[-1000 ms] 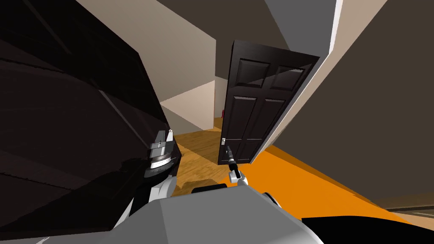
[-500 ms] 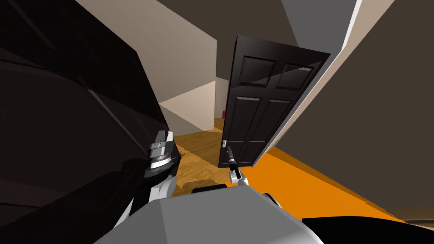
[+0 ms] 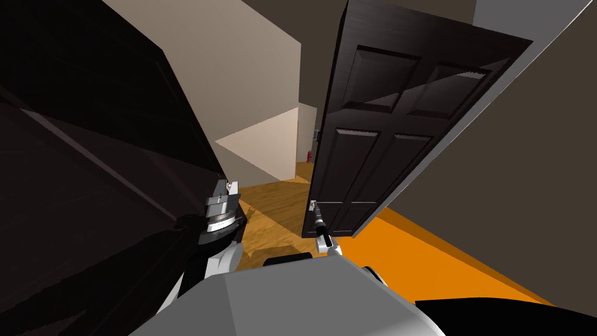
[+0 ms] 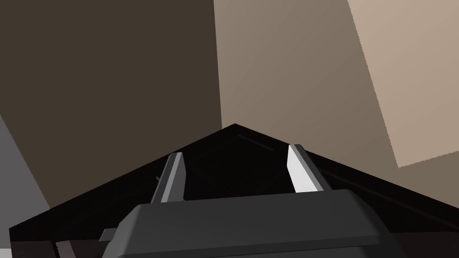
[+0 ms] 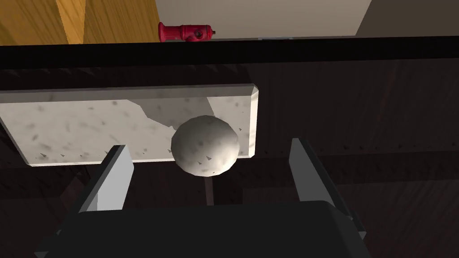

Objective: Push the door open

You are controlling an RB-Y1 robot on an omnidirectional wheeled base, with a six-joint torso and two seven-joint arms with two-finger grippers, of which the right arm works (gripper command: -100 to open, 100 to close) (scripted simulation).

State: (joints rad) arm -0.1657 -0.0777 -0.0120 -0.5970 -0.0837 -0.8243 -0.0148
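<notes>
A dark panelled door (image 3: 373, 134) stands ajar ahead of me, hinged on its right side, with wooden floor showing past its free left edge. My right gripper (image 3: 315, 207) reaches to that edge at knob height. In the right wrist view the round grey knob (image 5: 205, 144) on its pale speckled plate (image 5: 89, 123) sits between my open fingers (image 5: 112, 179), close to the gripper (image 5: 208, 168), untouched by the blades. My left gripper (image 3: 228, 185) is held up beside another dark door, fingers (image 4: 305, 168) open and holding nothing.
A second dark panelled door stands close on my left. A grey-brown wall (image 3: 524, 186) and pale door frame (image 3: 466, 134) run along the right above an orange floor strip (image 3: 420, 251). Beyond the door lie wooden floor (image 3: 280, 204) and a small red object (image 5: 184, 32).
I have moved closer to the door, which now looms larger and higher in the head view. The door has not swung further open. The right gripper stays at the knob edge.
</notes>
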